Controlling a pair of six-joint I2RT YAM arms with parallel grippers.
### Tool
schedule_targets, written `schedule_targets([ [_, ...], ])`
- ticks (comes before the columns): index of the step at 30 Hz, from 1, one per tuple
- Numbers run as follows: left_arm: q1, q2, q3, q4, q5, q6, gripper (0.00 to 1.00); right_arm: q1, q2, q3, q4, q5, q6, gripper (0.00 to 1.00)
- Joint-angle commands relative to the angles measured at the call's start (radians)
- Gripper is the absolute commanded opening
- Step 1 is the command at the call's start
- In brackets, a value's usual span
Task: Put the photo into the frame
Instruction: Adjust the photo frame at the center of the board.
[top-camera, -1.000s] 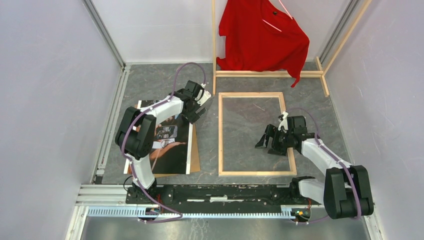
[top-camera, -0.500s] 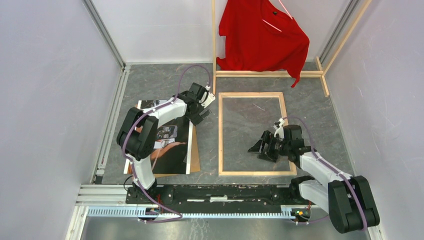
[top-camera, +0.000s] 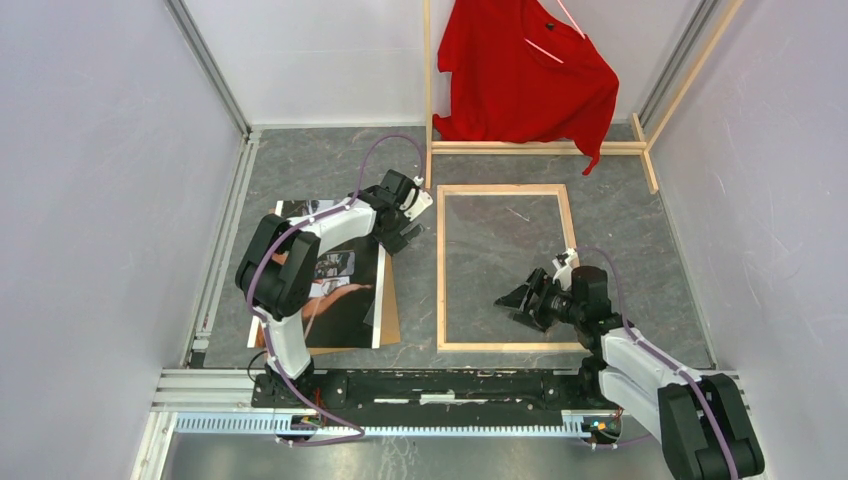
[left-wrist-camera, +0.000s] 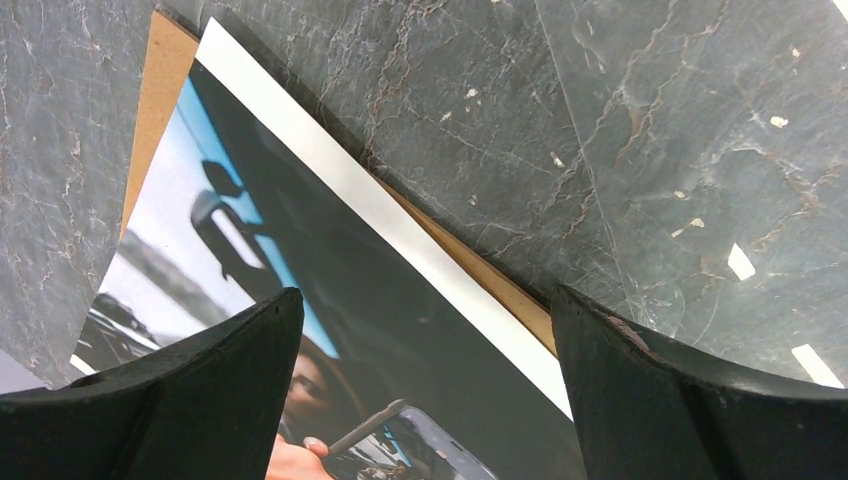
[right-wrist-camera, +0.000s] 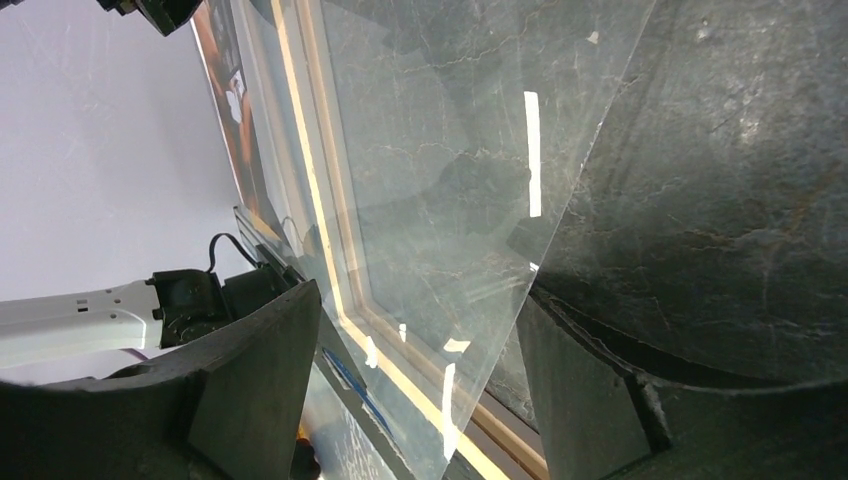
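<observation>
The photo (top-camera: 345, 290) lies face up at the left on a brown backing board (top-camera: 391, 310), its white strip along the right edge. My left gripper (top-camera: 404, 226) hovers open over the photo's far right corner. In the left wrist view the photo (left-wrist-camera: 300, 270), its white strip and the board (left-wrist-camera: 160, 80) lie between the open left gripper (left-wrist-camera: 425, 400). The frame (top-camera: 503, 189) lies bare-wood side up at centre right. My right gripper (top-camera: 524, 300) is open inside it. In the right wrist view the clear pane (right-wrist-camera: 430, 180) has its edge between the open right gripper (right-wrist-camera: 415, 330).
A tall wooden clothes rack (top-camera: 430, 100) with a red shirt (top-camera: 530, 70) stands at the back, just beyond the frame. Pale walls close in left and right. The arms' black base rail (top-camera: 440, 385) runs along the near edge.
My right gripper has drawn back toward the near end of the frame, staying open. My left gripper has shifted slightly to the right over the photo's far corner.
</observation>
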Motion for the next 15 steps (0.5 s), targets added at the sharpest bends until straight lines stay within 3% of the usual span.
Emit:
schedule_targets([
  [1, -0.005, 0.007, -0.021, 0.016, 0.036, 0.009, 1.0, 0.018, 0.014, -0.023, -0.122, 0.102, -0.025, 0.79],
  [15, -0.012, -0.025, -0.014, -0.032, 0.16, -0.014, 1.0, 0.055, -0.073, -0.069, 0.402, 0.086, 0.203, 0.67],
])
